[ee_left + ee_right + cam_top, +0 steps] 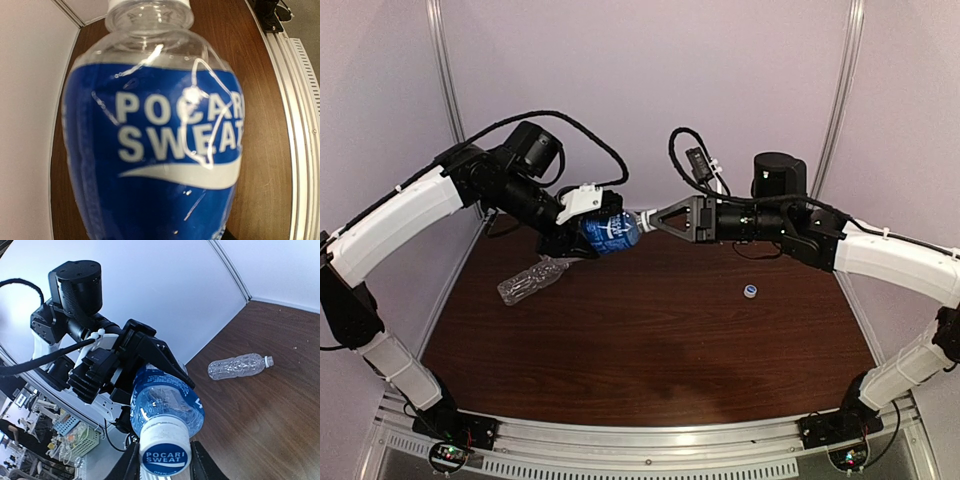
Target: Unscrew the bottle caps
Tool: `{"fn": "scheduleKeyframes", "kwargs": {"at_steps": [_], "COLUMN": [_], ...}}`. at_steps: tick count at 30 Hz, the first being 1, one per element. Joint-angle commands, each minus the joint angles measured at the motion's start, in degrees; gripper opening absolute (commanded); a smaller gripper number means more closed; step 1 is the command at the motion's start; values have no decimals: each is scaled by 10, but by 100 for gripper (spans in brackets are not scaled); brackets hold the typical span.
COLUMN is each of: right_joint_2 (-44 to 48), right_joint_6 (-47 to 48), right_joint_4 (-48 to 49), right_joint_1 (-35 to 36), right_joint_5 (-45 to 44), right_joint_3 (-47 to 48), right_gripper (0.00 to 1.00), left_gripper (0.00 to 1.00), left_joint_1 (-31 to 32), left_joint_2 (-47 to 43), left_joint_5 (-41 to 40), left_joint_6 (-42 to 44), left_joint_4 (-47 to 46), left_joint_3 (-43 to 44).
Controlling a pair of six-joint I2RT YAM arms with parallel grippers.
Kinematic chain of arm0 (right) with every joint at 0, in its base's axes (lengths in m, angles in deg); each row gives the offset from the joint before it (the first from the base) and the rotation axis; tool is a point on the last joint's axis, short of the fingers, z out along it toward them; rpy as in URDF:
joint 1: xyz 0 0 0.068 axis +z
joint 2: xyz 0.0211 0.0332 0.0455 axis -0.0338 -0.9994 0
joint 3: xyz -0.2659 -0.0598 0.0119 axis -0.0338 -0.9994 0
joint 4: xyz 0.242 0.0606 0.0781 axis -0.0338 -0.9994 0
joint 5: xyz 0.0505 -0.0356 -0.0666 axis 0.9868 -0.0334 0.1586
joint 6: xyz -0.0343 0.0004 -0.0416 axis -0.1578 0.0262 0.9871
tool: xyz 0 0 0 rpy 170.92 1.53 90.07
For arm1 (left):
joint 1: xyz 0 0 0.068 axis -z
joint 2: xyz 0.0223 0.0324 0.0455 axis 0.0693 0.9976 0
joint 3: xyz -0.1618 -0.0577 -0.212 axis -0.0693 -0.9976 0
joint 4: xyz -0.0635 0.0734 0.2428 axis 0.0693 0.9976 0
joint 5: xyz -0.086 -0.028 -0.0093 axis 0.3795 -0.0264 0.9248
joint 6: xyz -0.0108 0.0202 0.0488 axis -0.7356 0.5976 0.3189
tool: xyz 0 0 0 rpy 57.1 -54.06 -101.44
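bottle (612,232) clamped in left gripper (582,230), right gripper (645,220) pinching its cap (165,456)

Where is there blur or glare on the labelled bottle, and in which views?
Left wrist view: the labelled bottle fills the frame, slightly soft, with white glare streaks on the label. Right wrist view: its cap and the print on it are sharp. Top view: even light, the bottle small but clear.
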Motion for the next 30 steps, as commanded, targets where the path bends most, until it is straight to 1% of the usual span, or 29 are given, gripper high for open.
{"fn": "scheduleKeyframes", "kwargs": {"at_steps": [1,6,8,10,13,18,23,27,30], "right_joint_2": [-2,-6,-7,-5,14,59,67,68,79], "right_joint_6": [-6,-4,15,59,190,413,606,725,797], "right_joint_4": [13,15,4,-21,-63,-96,-190,-263,-285], "right_joint_1": [-1,-1,-1,-1,15,31,50,68,77], "right_joint_5": [9,23,25,20,23,27,14,-21,-50], "right_joint_3": [10,12,17,27,25,-9,13,26,21], "right_gripper": [25,10,0,0,0,0,0,0,0], "left_gripper": [43,43,43,43,43,43,43,43,43], "left_joint_1": [-1,-2,-1,-1,-1,0,4,10,11], "left_joint_2": [-6,-6,-5,-4,-2,3,9,11,14], "left_joint_5": [7,12,18,30,56,74,90,95,95], "left_joint_6": [-1,1,3,7,23,45,62,77,82], "left_joint_4": [-16,-16,-13,-6,10,30,52,69,78], "left_joint_3": [-4,-5,-5,-5,-8,-16,-16,-16,-16]}}
